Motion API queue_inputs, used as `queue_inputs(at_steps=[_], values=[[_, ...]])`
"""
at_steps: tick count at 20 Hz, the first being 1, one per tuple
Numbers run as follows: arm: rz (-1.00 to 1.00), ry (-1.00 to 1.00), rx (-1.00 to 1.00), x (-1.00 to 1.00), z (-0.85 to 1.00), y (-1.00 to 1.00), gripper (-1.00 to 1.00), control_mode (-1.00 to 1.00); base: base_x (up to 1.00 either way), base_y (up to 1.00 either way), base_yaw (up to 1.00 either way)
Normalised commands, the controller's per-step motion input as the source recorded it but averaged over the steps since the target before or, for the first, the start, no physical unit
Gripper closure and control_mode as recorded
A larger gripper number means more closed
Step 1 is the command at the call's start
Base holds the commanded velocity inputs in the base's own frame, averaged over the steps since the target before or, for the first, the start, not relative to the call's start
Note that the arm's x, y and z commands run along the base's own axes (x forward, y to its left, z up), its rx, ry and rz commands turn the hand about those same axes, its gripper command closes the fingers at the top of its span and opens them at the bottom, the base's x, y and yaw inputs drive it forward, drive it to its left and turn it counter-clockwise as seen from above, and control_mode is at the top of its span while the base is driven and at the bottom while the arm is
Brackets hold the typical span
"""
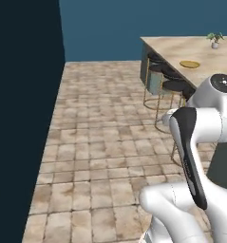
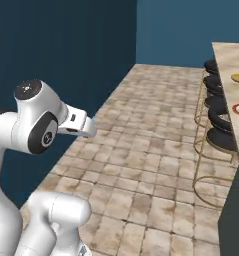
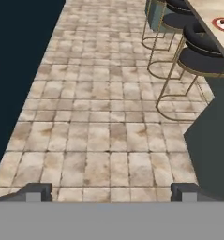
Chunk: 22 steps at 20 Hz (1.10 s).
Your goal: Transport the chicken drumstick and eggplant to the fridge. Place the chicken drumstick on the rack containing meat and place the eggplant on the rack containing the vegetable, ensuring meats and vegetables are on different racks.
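The end effector (image 3: 111, 191) hangs above the tiled floor (image 3: 99, 117), its two dark finger tips (image 3: 34, 191) set wide apart with nothing between them, so it is released and holds nothing. Below it lie beige and brown stone tiles. To its right a row of bar stools (image 3: 202, 58) with black seats and thin gold frames stands along the edge of a pale tabletop (image 1: 200, 50). On that tabletop rest a yellow plate (image 1: 189, 64) and, farther back, a small potted plant (image 1: 214, 39). A dark blue wall (image 2: 66, 65) runs along the left of the floor.
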Motion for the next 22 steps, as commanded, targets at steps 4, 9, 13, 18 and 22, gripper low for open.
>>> queue_inputs(at_steps=[4, 9, 13, 18, 22], values=[[0.00, 0.00, 0.00, 0.00, 0.00, 0.00, -1.00, 1.00, 0.97, 0.66, -0.75], [0.00, 0.00, 0.00, 0.00, 0.00, 0.00, -1.00, 1.00, 0.99, 0.67, -0.74], [0.00, 0.00, 0.00, 0.00, 0.00, 0.00, -1.00, 1.00, 0.95, 0.82, -0.70], [0.00, 0.00, 0.00, 0.00, 0.00, 0.00, -1.00, 1.00, 0.95, 0.92, -0.64], [0.00, 0.00, 0.00, 0.00, 0.00, 0.00, -1.00, 1.00, 1.00, 0.99, -0.54]])
